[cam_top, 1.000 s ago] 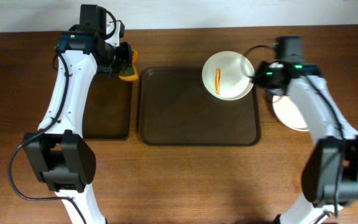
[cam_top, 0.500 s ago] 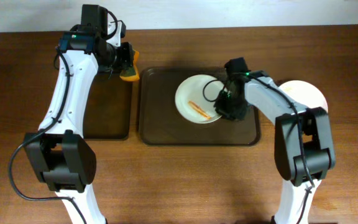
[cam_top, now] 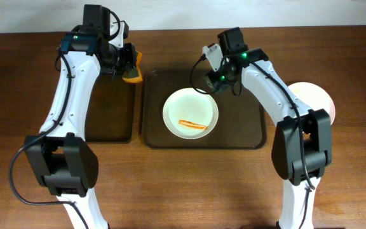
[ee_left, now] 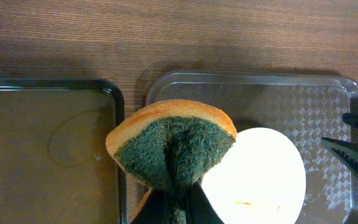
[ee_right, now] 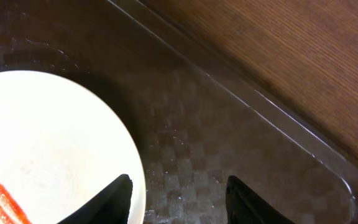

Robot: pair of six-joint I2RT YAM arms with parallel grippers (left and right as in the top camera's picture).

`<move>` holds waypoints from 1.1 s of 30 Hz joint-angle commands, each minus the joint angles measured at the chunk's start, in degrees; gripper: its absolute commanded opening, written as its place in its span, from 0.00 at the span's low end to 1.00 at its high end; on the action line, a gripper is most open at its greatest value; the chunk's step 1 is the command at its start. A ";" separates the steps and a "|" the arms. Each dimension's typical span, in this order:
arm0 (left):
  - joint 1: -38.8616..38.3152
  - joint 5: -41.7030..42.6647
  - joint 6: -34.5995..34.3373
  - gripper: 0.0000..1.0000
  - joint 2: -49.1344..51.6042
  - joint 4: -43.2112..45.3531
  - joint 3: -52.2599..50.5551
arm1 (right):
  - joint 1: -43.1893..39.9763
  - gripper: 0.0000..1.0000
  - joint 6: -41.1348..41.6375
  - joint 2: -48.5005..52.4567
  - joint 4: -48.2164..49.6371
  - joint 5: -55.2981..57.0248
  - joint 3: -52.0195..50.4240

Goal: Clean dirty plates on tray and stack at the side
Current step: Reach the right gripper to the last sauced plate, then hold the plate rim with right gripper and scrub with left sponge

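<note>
Partly hidden: plate (cam_top: 316, 95) beside tray (cam_top: 246, 137)

Worktop (cam_top: 189, 191): one wooden table surface, dark reddish-brown, with fine grain running parallel to the far edge. In the overhead view it extends past the left, right and near edges of the frame; only the far edge is visible.

Beyond the far edge: a pale, off-white strip (cam_top: 246, 11), slightly deeper toward the far left corner. Whether this is wall or floor cannot be determined.

Lighting: diffuse and even from above. Shadows on the wood are soft-edged. Both wrist views show the same grained wood (ee_left: 166, 37) (ee_right: 303, 56).
</note>
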 commanded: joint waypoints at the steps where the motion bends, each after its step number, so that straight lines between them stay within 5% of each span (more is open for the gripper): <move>1: -0.13 -0.15 0.92 0.00 -0.24 0.35 0.04 | 2.16 0.53 -4.81 3.91 -0.15 -2.93 3.89; 6: -0.13 -0.17 0.94 0.00 -0.24 0.28 0.04 | 3.52 0.52 -1.70 11.26 2.19 -4.35 3.87; 7: -0.11 -0.17 0.94 0.00 -0.24 0.28 0.04 | 3.52 0.43 -1.33 11.67 2.21 -4.39 3.87; 8: -0.13 -0.17 0.94 0.00 -0.24 0.26 0.04 | 3.50 0.18 3.91 11.85 3.17 -2.89 3.87; 10: -0.11 -0.20 0.94 0.00 -0.24 0.13 0.04 | 3.50 0.05 18.91 11.82 2.91 -2.91 3.87; 16: -0.13 -0.15 0.92 0.00 -0.24 0.11 0.04 | 3.41 0.04 52.57 11.82 -17.94 -2.89 3.85; 20: -0.26 -0.13 0.92 0.00 -0.24 0.11 0.04 | 2.75 0.04 50.77 11.82 -20.92 -2.93 3.85; 24: -2.34 -0.15 0.94 0.00 -0.24 1.01 0.04 | 1.25 0.28 38.84 11.85 -16.00 -2.45 3.78; 31: -8.48 -3.39 0.94 0.00 2.10 -0.13 -0.42 | 2.78 0.04 37.57 11.82 -17.18 -3.17 1.70; 33: -10.10 -2.64 0.94 0.00 4.98 -0.50 -0.52 | 2.32 0.04 36.89 11.82 -16.68 -3.50 1.70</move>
